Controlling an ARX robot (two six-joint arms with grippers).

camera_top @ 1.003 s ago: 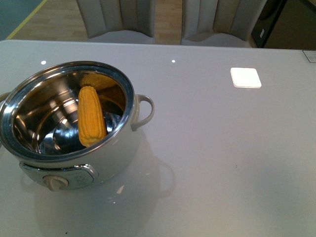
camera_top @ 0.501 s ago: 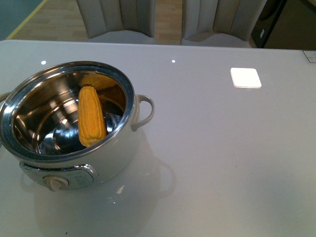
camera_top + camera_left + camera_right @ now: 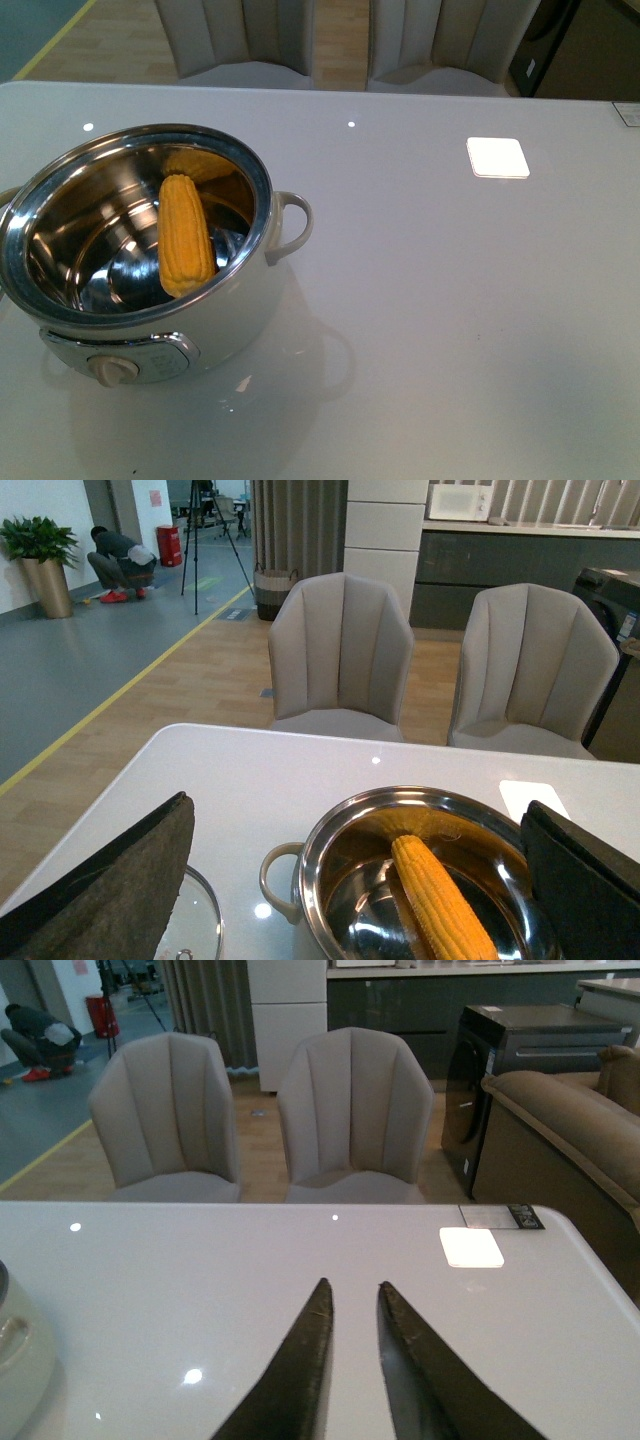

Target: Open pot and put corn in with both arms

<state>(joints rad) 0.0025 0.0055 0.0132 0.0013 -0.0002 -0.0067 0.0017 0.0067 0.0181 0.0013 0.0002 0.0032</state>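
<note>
The pot sits open on the white table, toward the robot's left, its dial knob facing the robot and one loop handle sticking out to the right. The corn is inside it, propped at a slant against the steel wall, its far end up near the rim and its near end down toward the bottom; a yellow reflection shows on the wall behind it. From the front neither arm can be seen. From the left wrist, the left gripper hangs above the pot with its two dark fingers spread wide, holding nothing, the corn and the pot's rim showing between them. A glass lid lies flat on the table just beside the pot, on its left. From the right wrist, the right gripper is over bare table well to the right of the pot, its fingers drawn close together with only a thin gap, nothing between them. Two grey chairs stand at the table's far side.
</note>
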